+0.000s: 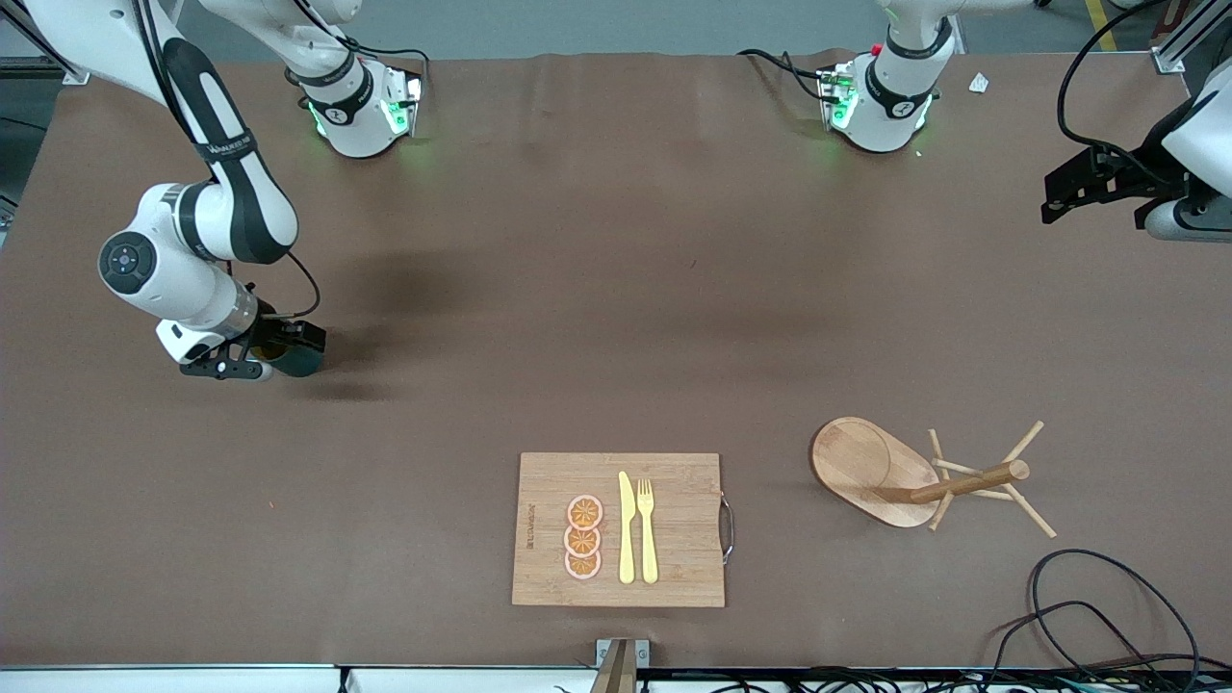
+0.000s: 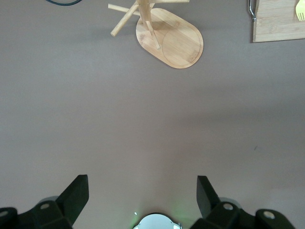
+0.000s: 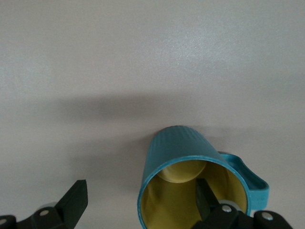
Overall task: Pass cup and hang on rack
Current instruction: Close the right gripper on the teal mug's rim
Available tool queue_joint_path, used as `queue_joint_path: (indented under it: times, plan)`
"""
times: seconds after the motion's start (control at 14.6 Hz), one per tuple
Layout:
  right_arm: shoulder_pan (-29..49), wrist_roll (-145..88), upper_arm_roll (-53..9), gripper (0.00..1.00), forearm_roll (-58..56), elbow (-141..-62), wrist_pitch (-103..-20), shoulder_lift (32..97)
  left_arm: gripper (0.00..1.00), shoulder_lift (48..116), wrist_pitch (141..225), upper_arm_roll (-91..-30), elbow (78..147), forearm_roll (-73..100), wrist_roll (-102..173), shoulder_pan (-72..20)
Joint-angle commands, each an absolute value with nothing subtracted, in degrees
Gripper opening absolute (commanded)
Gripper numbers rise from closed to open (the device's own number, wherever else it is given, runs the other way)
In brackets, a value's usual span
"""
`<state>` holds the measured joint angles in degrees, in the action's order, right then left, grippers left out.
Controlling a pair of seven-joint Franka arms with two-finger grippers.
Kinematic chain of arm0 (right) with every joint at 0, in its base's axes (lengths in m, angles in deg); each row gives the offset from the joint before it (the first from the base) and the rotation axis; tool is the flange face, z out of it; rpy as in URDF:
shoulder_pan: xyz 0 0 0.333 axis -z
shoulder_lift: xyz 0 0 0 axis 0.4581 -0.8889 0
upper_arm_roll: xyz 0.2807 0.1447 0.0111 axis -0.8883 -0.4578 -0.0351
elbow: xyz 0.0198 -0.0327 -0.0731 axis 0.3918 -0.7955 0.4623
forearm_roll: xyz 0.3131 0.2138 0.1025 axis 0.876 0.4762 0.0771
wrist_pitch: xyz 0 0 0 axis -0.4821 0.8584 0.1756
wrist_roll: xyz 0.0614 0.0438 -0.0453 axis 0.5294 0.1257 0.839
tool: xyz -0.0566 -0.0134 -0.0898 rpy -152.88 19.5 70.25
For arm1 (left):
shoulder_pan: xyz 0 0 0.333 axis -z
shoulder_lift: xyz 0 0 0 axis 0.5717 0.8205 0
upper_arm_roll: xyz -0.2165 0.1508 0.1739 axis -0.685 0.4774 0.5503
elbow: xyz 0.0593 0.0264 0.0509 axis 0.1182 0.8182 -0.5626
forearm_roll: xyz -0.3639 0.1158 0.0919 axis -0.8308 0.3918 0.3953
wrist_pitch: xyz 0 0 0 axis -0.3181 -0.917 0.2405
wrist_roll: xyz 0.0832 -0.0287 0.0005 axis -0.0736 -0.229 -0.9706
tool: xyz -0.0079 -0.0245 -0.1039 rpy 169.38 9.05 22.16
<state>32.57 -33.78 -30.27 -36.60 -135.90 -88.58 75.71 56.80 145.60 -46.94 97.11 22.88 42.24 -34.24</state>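
Lying nearest the camera is a cutting board [image 1: 618, 529] with a knife and fork. Beside it, toward the left arm's end, the rack [image 1: 900, 474] is standing. At the right arm's end, the cup [image 3: 193, 183] is sitting on the table [image 1: 597, 289]. Over it the right gripper [image 1: 245, 361] is hanging wide, one finger [image 3: 209, 202] dipping over the rim. Closing crookedly could be tipping it over. Waiting up high, the left gripper [image 2: 142, 200] is spreading wide, holding nothing.
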Motion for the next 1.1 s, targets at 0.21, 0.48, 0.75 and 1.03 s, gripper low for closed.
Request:
queue_joint_path:
  times: [0.21,0.48,0.75,1.03]
  plan:
    - [32.8,-34.5,-30.5,0.66,-36.2,-140.4,-95.9,75.7,1.0,55.9,144.7,-46.9,97.3,22.3,42.5,-34.5]
    - [32.8,-34.4,-30.5,0.42,-36.2,-140.4,-95.5,75.8,1.0,56.3,144.9,-46.9,97.3,22.8,42.5,-34.5]
    - [32.8,-34.5,-30.6,0.18,-36.2,-140.3,-95.3,75.9,1.0,56.3,145.1,-46.9,97.5,22.8,42.6,-34.7]
    - [32.8,-34.8,-30.7,0.02,-36.0,-140.2,-95.1,75.9,1.0,55.7,145.0,-46.5,97.4,23.6,43.1,-34.9]
